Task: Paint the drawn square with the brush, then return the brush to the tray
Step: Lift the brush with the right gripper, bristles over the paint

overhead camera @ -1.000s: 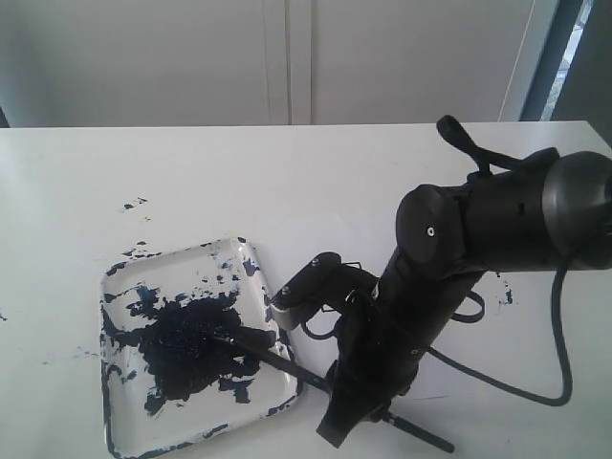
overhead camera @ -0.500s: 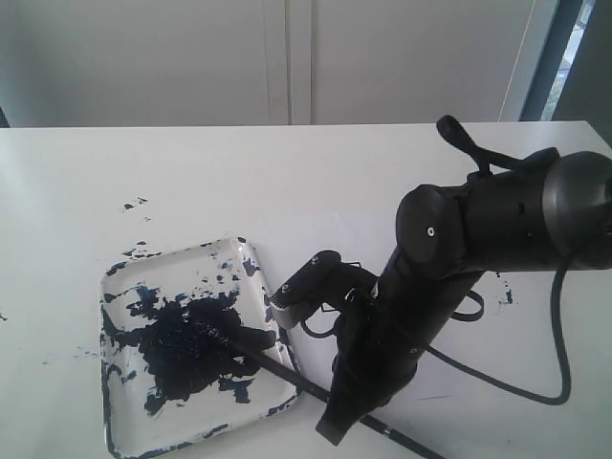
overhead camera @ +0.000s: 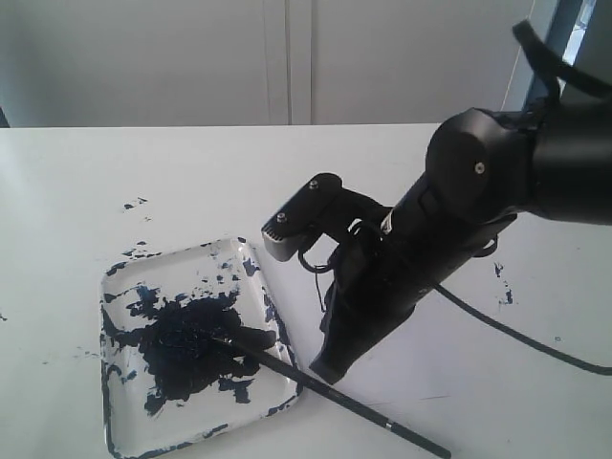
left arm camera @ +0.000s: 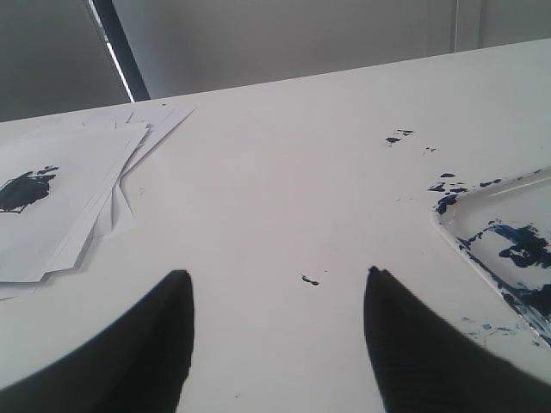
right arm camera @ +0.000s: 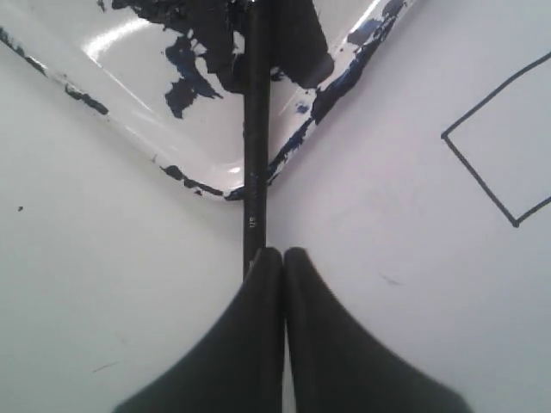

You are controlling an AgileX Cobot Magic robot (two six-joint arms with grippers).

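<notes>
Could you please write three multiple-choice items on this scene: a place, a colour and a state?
1. Where do the long thin black brush's bristles lie? A in the square white plastic tray; B in a glass jar; C in mid-air.
2. What colour is the paint in the tray? A red; B dark blue-black; C green.
3. How does the left gripper stand? A shut on the brush; B open, empty; C shut on cloth.
Answers: A, the tip sits in its paint; B, blotches look blue-black; B, jaws apart, nothing between.
</notes>
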